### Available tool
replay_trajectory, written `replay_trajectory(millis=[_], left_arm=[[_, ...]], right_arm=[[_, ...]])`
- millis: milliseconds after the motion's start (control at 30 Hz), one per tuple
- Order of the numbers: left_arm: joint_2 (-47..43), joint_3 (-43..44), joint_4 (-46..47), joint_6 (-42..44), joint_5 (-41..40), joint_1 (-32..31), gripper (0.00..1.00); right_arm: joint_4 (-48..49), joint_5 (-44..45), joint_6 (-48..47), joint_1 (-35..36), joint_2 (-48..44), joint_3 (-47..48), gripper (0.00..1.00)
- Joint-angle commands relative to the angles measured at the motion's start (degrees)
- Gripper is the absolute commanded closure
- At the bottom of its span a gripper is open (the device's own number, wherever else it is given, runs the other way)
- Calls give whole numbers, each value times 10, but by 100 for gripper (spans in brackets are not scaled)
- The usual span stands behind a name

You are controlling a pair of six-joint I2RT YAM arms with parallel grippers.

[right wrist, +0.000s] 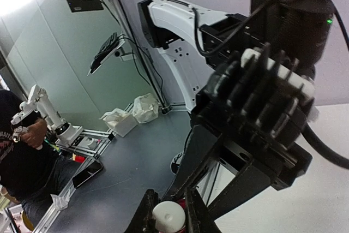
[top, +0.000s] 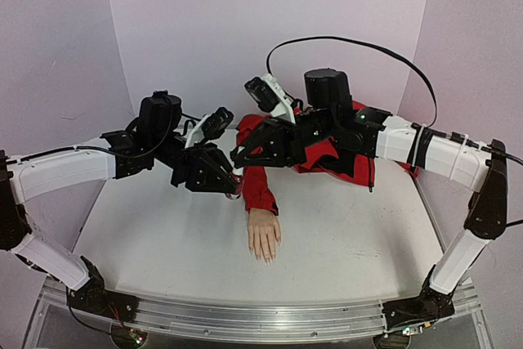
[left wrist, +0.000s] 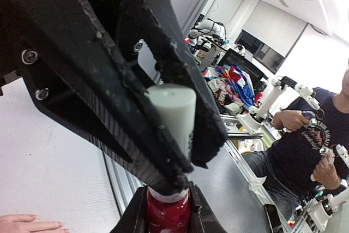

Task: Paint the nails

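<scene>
The pale mannequin hand [top: 264, 234] lies palm down in the middle of the table, its red sleeve [top: 257, 187] running back. Its nails [top: 265, 257] point toward the near edge and are too small to judge their colour. Above the sleeve both grippers meet. My right gripper is shut on the white cap [left wrist: 173, 114] of the polish bottle. My left gripper is shut on the red bottle [left wrist: 168, 214] just below the cap. Bottle and cap are in line and look joined. The hand's fingers [left wrist: 27, 225] show at the left wrist view's bottom edge.
A red garment [top: 343, 157] lies bunched at the back of the table under the right arm. A black cable [top: 351, 42] loops above that arm. Pale walls close the table in on three sides.
</scene>
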Motion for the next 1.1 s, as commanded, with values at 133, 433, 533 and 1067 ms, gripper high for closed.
replay_trajectory(millis=[133, 433, 533, 1067], left_arm=[[-3, 29, 50, 4, -12, 21, 100], [-91, -75, 45, 70, -604, -4, 100], [-99, -81, 45, 97, -682, -28, 100], [-36, -32, 45, 78, -739, -55, 100]], right_arm=[[-11, -16, -14, 0, -10, 11, 97], [-27, 412, 45, -14, -63, -32, 37], [-18, 461, 100, -14, -63, -30, 33], [-16, 536, 232, 11, 48, 75, 51]])
